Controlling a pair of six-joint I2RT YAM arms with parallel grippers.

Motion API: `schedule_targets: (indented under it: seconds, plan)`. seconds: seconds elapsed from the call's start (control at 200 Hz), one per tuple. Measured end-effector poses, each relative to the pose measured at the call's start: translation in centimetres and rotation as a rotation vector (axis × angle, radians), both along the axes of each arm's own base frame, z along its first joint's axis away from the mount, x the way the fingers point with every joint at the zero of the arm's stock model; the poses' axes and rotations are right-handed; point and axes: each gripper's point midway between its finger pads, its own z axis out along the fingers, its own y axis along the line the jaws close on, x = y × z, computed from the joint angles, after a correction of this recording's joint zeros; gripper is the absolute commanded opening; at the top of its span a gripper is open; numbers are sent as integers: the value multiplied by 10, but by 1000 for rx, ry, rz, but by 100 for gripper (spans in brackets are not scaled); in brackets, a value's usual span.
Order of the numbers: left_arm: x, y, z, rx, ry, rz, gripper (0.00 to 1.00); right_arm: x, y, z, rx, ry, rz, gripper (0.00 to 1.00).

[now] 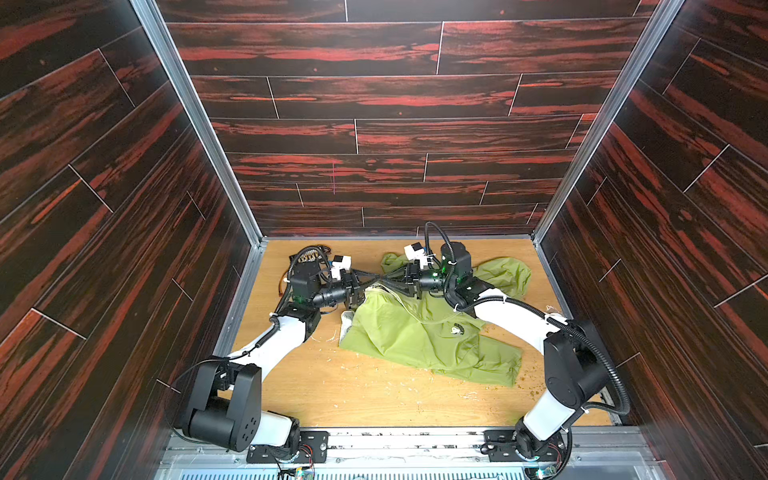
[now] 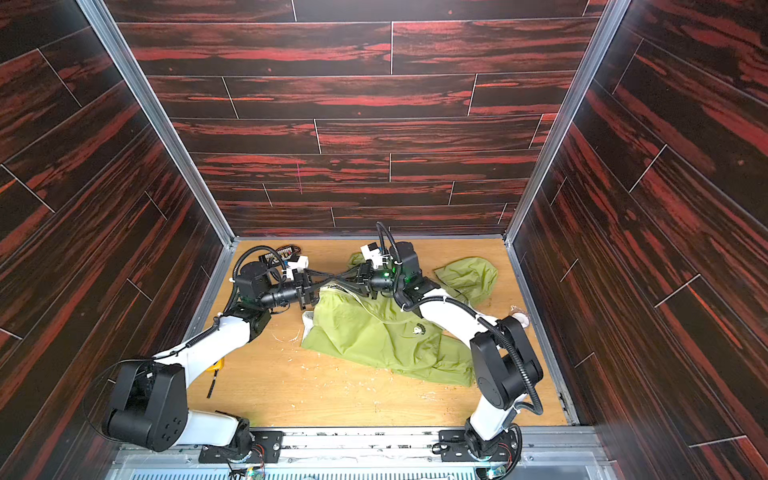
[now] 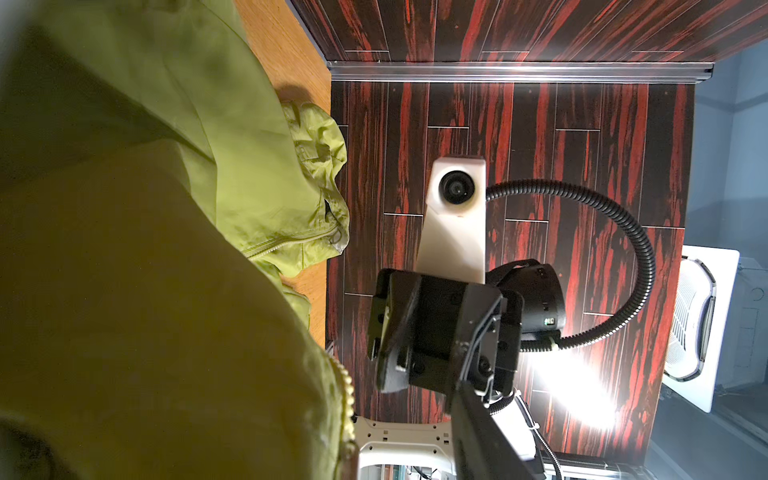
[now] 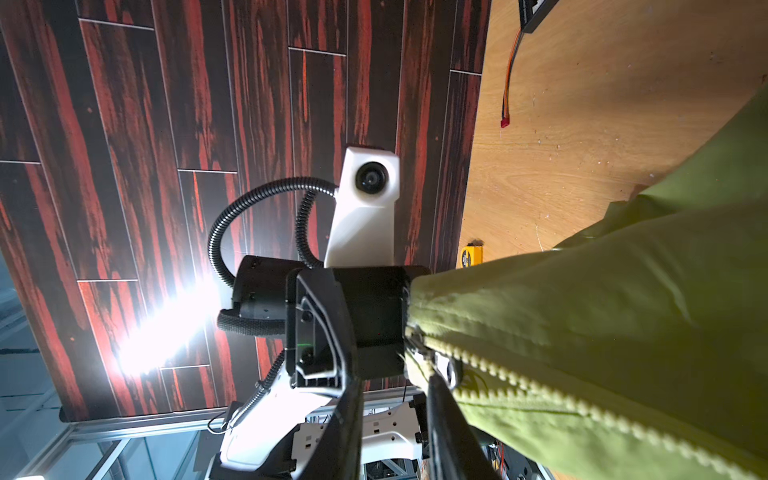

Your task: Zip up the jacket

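Observation:
The lime-green jacket point(image 1: 399, 332) lies crumpled across the middle and right of the wooden table point(image 1: 353, 395), its dark chest logo point(image 1: 456, 330) facing up. Its far edge is lifted to where both grippers meet head-on with crossed fingers. My left gripper point(image 1: 376, 282) stands open; in the left wrist view the jacket point(image 3: 145, 291) and its zipper teeth point(image 3: 347, 399) cover one finger, and the gap is empty. My right gripper point(image 4: 395, 382) is open too. The pale zipper point(image 4: 540, 386) and its slider point(image 4: 455, 372) rest against the outer side of one finger point(image 4: 446, 432).
A circuit board with wires point(image 1: 309, 255) sits at the back left corner. A yellow object point(image 2: 216, 365) and a dark stick point(image 2: 212, 388) lie under the left arm. A small pale item point(image 2: 519, 318) sits by the right wall. Dark wood-patterned walls enclose three sides.

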Motion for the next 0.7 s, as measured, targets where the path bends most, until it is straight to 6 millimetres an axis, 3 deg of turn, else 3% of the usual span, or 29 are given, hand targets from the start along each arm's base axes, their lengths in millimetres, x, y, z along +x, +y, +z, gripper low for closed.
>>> schedule_targets:
  seconds: [0.701]
  plan:
    - [0, 0, 0, -2, 4, -1, 45, 5, 4, -15, -38, 20, 5, 30]
